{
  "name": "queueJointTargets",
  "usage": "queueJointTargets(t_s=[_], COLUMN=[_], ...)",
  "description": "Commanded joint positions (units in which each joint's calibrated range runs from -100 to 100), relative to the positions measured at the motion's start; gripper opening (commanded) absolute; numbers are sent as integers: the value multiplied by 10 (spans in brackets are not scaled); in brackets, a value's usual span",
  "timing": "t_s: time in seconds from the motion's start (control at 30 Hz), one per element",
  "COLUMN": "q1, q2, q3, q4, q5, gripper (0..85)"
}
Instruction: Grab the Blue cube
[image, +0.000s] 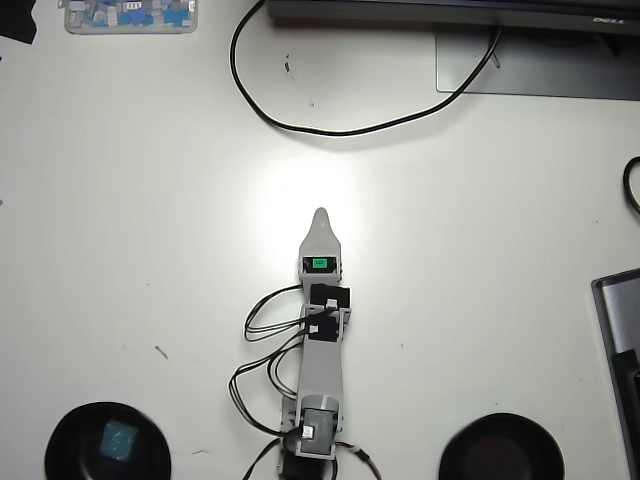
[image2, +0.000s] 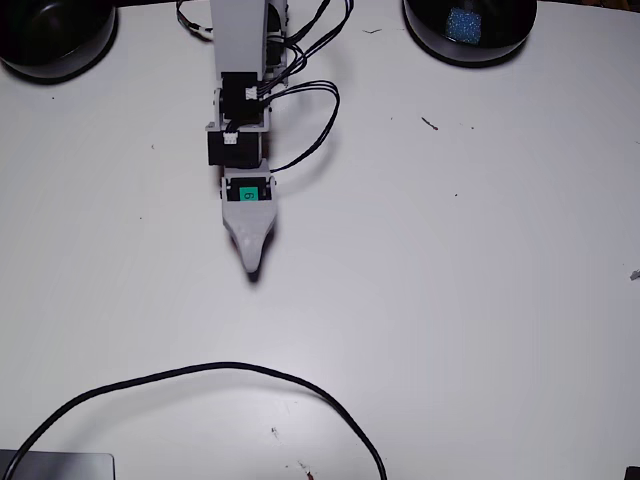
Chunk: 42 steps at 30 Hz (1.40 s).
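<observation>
My claw (image: 320, 214) pointed at mid-frame, nothing in it, its opening impossible to tell; the Blue cube (image: 119, 440) lay in the lower-left black bowl (image: 68, 447), overhead view

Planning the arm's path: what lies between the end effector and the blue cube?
In the overhead view, only bare white table separates the end effector from the Blue cube, which sits inside the black bowl, behind its rim.

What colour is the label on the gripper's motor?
Green, on the gripper; clearest in the fixed view.
</observation>
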Motion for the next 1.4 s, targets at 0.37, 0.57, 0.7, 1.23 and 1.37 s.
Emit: queueJointTargets(t_s=[0.37, 0.57, 0.7, 1.23, 1.37], q1=[2, 2, 2, 2, 9], q2=[-19, -19, -19, -19, -19], q3=[8, 8, 8, 8, 7], q4=[16, 16, 15, 16, 17], q5=[0, 0, 0, 0, -1], gripper=[490, 490, 490, 490, 490])
